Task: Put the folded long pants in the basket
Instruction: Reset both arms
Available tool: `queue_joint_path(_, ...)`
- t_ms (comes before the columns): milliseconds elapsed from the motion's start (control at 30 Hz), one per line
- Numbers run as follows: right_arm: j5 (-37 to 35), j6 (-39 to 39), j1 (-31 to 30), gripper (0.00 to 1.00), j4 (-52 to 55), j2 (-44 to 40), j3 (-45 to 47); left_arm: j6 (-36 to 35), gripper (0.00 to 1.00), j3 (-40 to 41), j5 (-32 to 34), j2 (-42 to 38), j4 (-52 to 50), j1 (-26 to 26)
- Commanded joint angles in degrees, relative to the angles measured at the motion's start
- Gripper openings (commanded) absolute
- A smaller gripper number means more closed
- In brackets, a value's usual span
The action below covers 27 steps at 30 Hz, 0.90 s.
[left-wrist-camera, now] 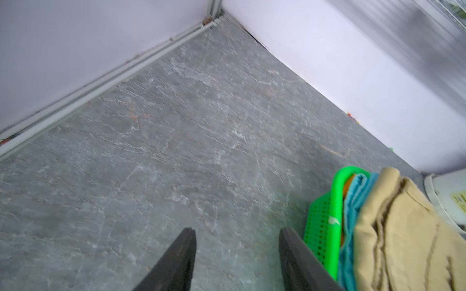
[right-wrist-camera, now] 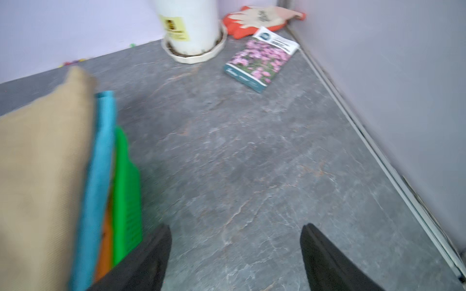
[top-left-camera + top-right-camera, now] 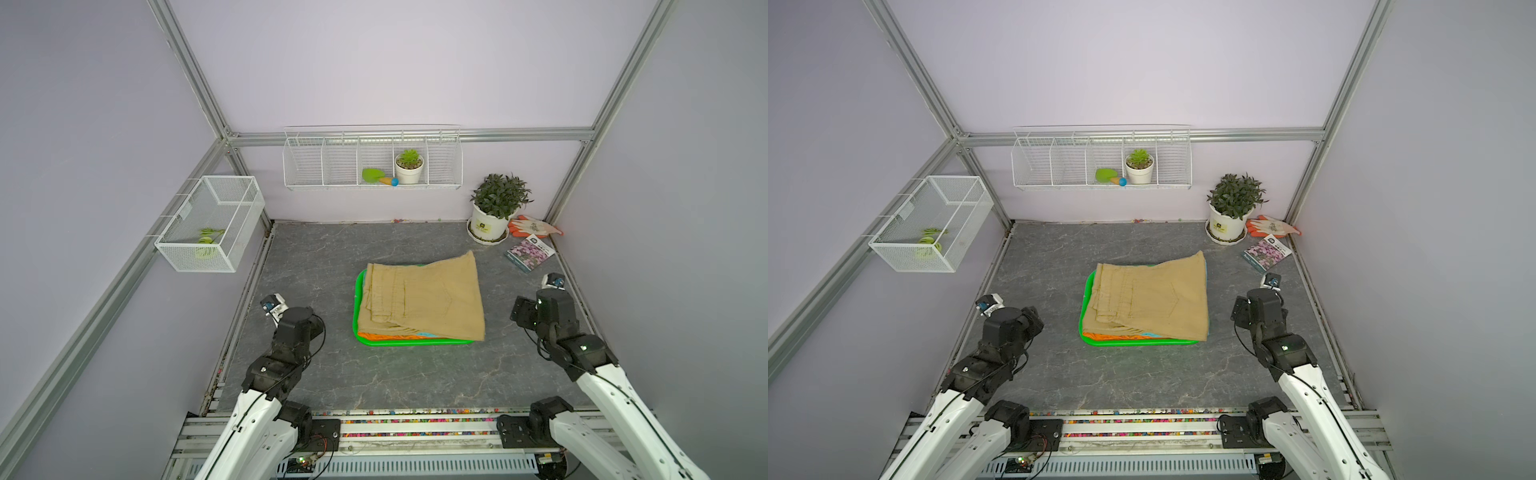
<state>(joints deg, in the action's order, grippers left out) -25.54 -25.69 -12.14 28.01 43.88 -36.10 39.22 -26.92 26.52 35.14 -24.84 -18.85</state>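
- Resting in the green basket (image 3: 407,341), the folded long pants (image 3: 1154,297) are stacked between the two grippers, well apart from each in both top views.
- The tan khaki pair (image 3: 428,299) is laid on top; teal (image 1: 351,201) and orange (image 3: 382,333) edges are seen beneath it.
- The left gripper (image 1: 237,230) is held with its jaws apart, nothing is caught between them, and mostly bare table (image 1: 176,151) is seen under it.
- The right gripper (image 2: 237,226) is spread wide and empty over the table.
- Ahead of the right gripper, a seed packet (image 2: 261,59), a white plant pot (image 2: 191,25) and orange gloves (image 2: 262,19) are seen by the far wall.
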Motion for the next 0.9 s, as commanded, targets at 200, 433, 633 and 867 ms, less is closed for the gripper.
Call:
queue_joint_path(200,-15.2,2.1,4.6,0.89,-18.6,4.4,9.7,-20.3,0.62,6.8,12.9,5.9,26.6,1.2)
queue_joint_path(433,-11.2,4.7,8.9,0.88,-32.4,6.3,15.7,-30.4,0.62,17.3,8.4,16.2,53.0,2.0)
queue_joint_path(633,-10.9,9.4,9.1,0.89,-50.9,15.4,20.8,-35.9,0.63,16.2,-2.9,25.3,64.4,6.6)
queue_joint_path(867,-3.8,13.5,10.8,0.90,-72.4,28.4,20.9,-37.6,0.62,11.7,-17.1,36.9,72.8,14.4)
